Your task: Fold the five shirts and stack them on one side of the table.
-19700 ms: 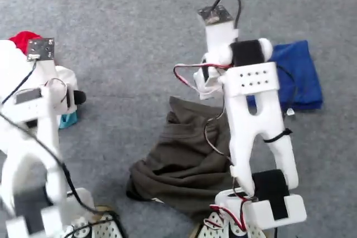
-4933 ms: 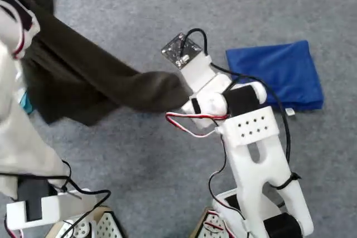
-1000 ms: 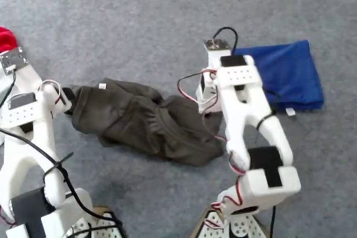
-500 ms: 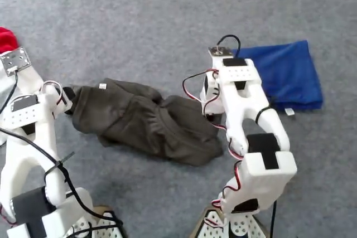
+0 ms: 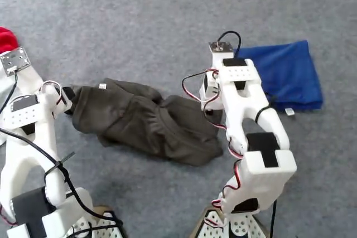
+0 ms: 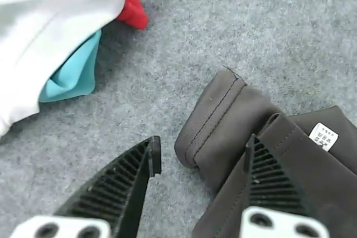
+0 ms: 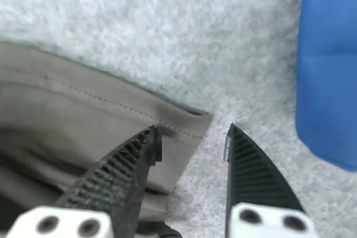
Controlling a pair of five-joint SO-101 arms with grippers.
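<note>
A dark olive shirt (image 5: 146, 121) lies crumpled across the middle of the grey table. My left gripper (image 6: 202, 150) is open at the shirt's left end, one finger over the cloth near a white label (image 6: 323, 136), the hem (image 6: 215, 110) between the jaws. My right gripper (image 7: 191, 137) is open over the shirt's right hem corner (image 7: 184, 116). A folded blue shirt (image 5: 287, 73) lies flat at the right. At the left edge, red (image 6: 131, 8), teal (image 6: 70, 79) and white (image 6: 39, 32) shirts sit piled.
The left arm (image 5: 28, 137) stands by the pile at the table's left edge, and the right arm (image 5: 245, 115) stands between the olive shirt and the blue one. Bare grey table (image 5: 139, 32) stretches behind the shirt.
The olive shirt, lifted and stretched between both grippers a few seconds ago, now lies on the table. Over the last second the right arm shifted slightly; the shirt and left arm stayed put.
</note>
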